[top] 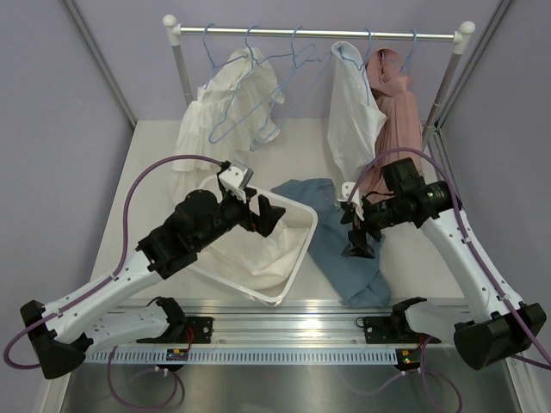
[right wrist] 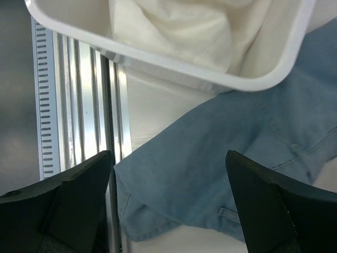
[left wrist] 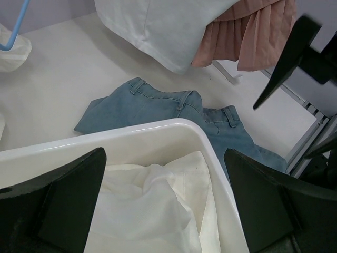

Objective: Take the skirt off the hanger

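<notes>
White tub sits toward the bench's near edge, with cream cloth inside. You'll find the denim skirt flat beside it, off its hanger. Your right gripper hovers above the skirt, fingers spread. Your left gripper gapes over the tub.

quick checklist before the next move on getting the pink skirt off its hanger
1. Left gripper open and empty: ok. It hovers over the bin.
2. Right gripper open and empty: ok. It hangs above the denim garment on the table.
3. pink skirt off its hanger: not ok. It hangs at the right end of the rack.
4. How the skirt is fastened to the hanger: cannot tell, the top is bunched.
5. Free room beside the skirt: not ok. A white garment hangs close on its left.
</notes>
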Controlling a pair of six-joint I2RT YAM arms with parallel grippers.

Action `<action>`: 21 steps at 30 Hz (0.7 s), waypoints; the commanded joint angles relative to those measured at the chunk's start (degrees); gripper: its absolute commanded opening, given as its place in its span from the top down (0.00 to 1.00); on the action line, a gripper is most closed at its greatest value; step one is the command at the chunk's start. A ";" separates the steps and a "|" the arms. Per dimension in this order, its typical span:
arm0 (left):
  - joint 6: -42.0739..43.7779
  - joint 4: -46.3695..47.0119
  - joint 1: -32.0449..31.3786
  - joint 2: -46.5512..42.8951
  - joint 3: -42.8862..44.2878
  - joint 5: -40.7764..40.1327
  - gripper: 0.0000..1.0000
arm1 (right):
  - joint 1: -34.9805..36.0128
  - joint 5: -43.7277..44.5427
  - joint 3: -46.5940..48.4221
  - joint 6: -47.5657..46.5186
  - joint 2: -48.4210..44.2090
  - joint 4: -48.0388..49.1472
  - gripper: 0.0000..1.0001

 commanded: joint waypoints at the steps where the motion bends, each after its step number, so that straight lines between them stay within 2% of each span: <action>1: 1.06 3.06 0.25 -0.82 0.69 0.51 0.01 | 0.07 4.36 -7.32 -0.35 -2.97 3.60 0.04; 5: 0.71 2.79 0.25 -1.09 0.34 0.24 0.01 | 0.07 15.53 -17.94 12.31 -3.59 18.88 0.07; 9: -0.17 2.53 0.16 -1.70 -0.45 0.16 0.01 | 0.85 25.73 -22.97 22.94 -2.19 33.55 0.08; 13: -0.52 2.44 0.16 -2.41 -1.24 -0.72 0.01 | 4.19 37.67 -26.93 27.53 0.89 43.86 0.07; 19: -0.08 2.00 0.25 -3.11 -1.51 -2.04 0.01 | 7.45 43.06 -31.41 29.03 5.19 52.30 0.11; 21: 0.09 1.83 0.16 -3.20 -1.60 -2.39 0.01 | 7.62 45.42 -33.26 29.91 6.42 55.21 0.17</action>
